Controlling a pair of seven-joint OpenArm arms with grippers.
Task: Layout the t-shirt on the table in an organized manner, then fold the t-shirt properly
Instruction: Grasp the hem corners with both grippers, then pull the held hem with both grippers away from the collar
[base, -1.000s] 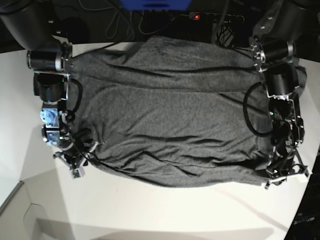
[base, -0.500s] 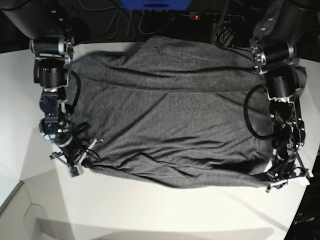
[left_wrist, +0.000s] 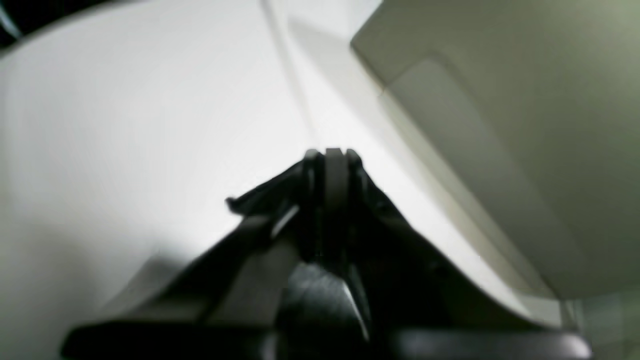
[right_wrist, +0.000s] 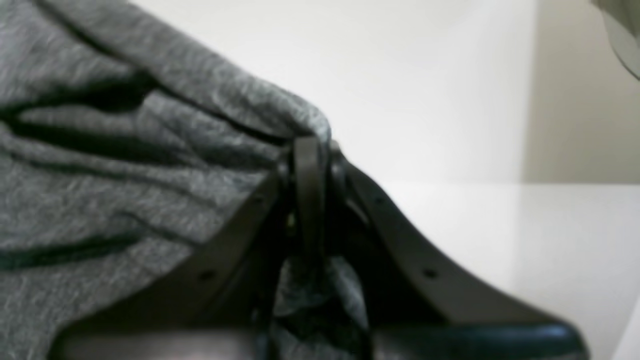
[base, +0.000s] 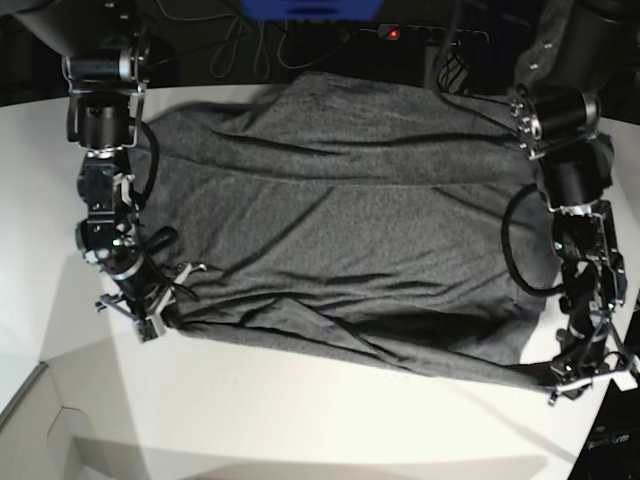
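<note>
The dark grey t-shirt (base: 340, 230) lies spread wide across the white table (base: 300, 420), with wrinkles running along its near hem. On the base view's left, my right gripper (base: 152, 322) is shut on the hem's corner. The right wrist view shows the grey knit (right_wrist: 125, 175) bunched into the closed jaws of that gripper (right_wrist: 310, 145). On the base view's right, my left gripper (base: 580, 385) is shut at the hem's other corner, which is drawn out to it. In the left wrist view that gripper (left_wrist: 332, 152) is shut over bare table (left_wrist: 125, 125), and the cloth is hard to make out.
Cables, a blue object (base: 310, 8) and a power strip with a red light (base: 395, 33) lie along the far edge. A lower grey panel (base: 40, 430) adjoins the table at front left. The left gripper is close to the table's curved right edge (base: 622, 330).
My right gripper closed on the hem's left corner. My left gripper rose a little with its corner, drawing the near hem straighter.
</note>
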